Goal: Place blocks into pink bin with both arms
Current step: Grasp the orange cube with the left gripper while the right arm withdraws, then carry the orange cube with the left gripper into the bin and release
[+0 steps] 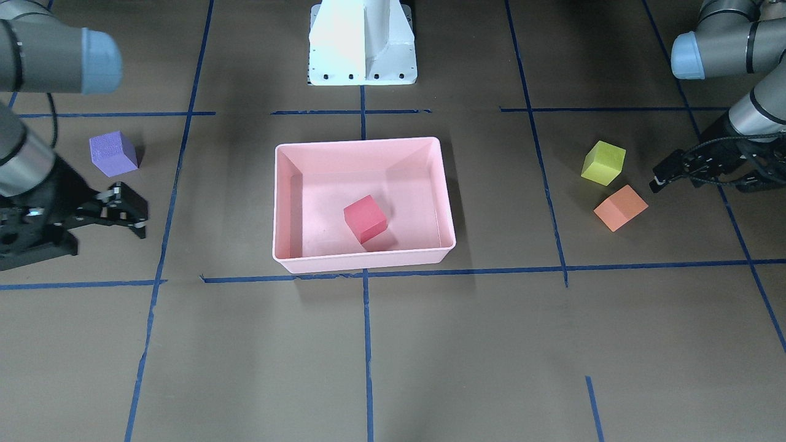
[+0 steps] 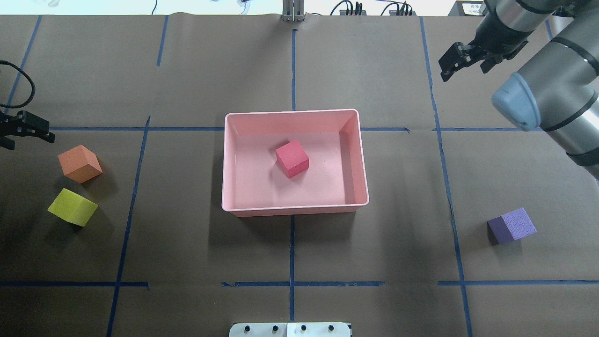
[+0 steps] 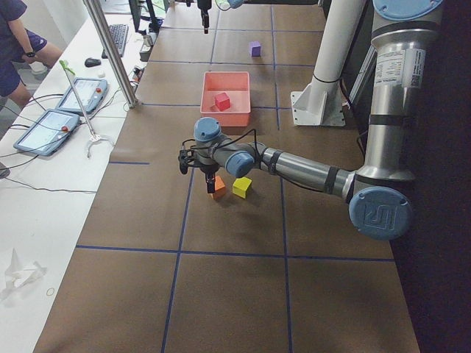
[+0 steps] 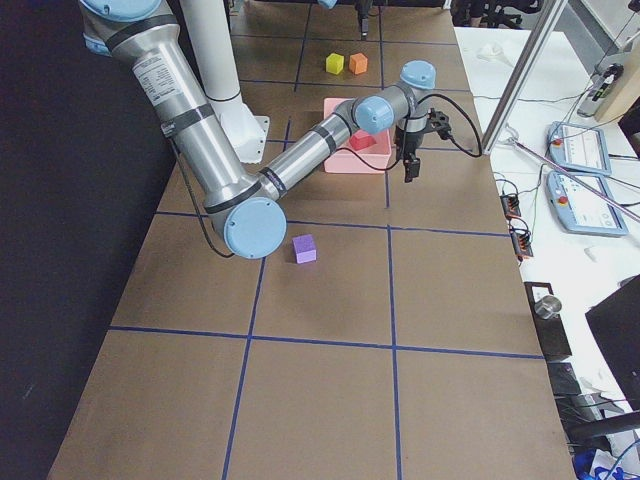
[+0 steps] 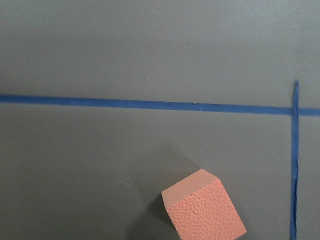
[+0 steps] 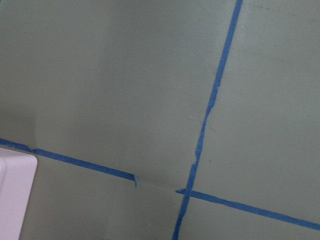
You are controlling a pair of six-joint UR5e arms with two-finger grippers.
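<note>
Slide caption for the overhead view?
Red block in pink bin; orange block, yellow-green block, purple block outside; left gripper, right gripper empty.

Left arm (image 3: 309, 170): forearm stretched out nearly level and low, reaching away from the base, wrist bent so the left gripper (image 1: 657, 175) points down. Fingers (image 2: 32, 124) black, jaws apart, nothing between them. Cable loops over the wrist.

Right arm (image 4: 300, 160): upper arm drops steeply from the shoulder to a low elbow, and the forearm runs long across toward the far side. Right gripper (image 1: 138, 216) hangs pointing down at the end of it, jaws spread, nothing held.

Both arms grey with light blue joint caps, well apart from each other, one on each side.
</note>
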